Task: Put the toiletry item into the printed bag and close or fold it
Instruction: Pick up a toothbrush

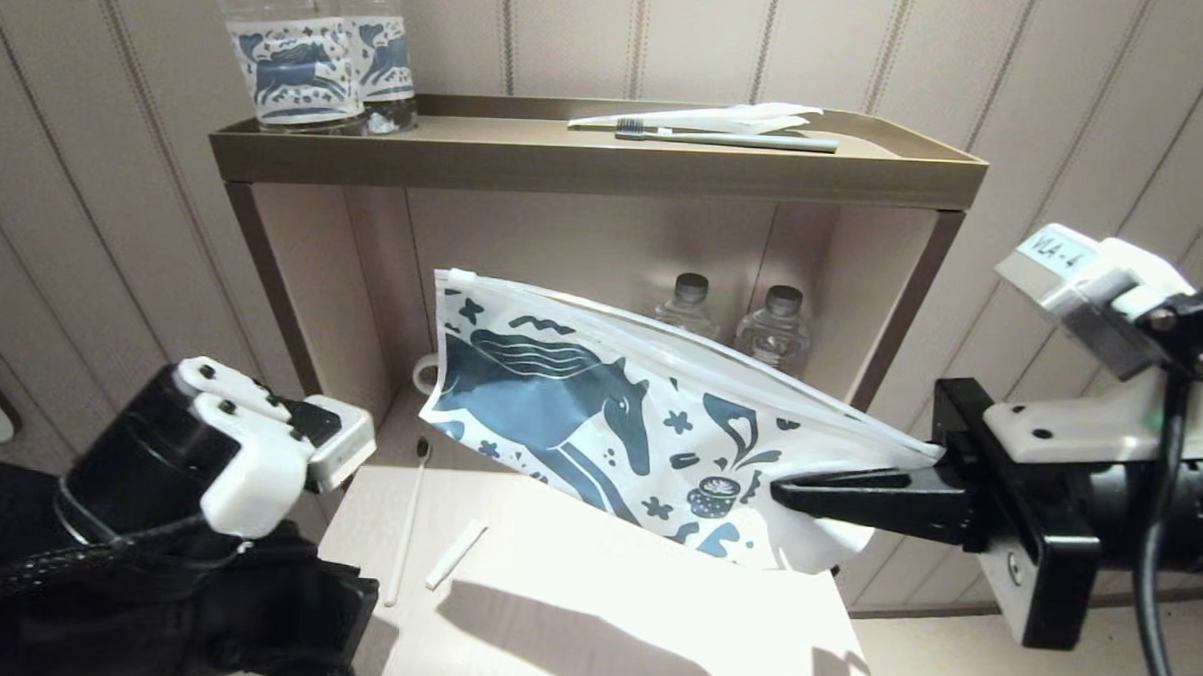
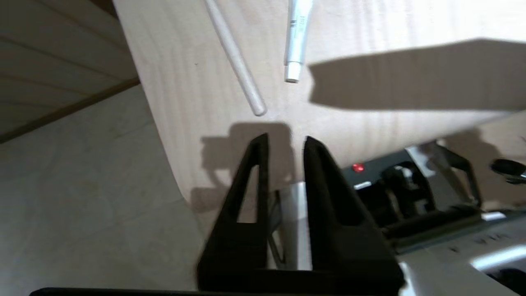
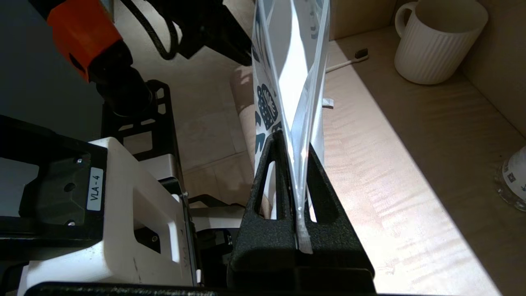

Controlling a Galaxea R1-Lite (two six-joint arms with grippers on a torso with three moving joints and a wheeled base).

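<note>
White horse-print pouch (image 1: 599, 408), apparently open-mouthed

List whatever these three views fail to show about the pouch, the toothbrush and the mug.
- Slim white toothbrush: right wrist view, the horse-printed white plastic zip pouch covers its handle.
- Pouch interior: contents unreadable in every view.
- White ribbed mug: head view, only its handle shows beside the pouch.
- Pouch's lower corner: head view, behind the right end effector.

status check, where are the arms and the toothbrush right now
Right end effector shut on pouch, held up, mouth open. Left end effector open, empty, low near toothbrush lying on table. Small tube beside toothbrush.
</note>
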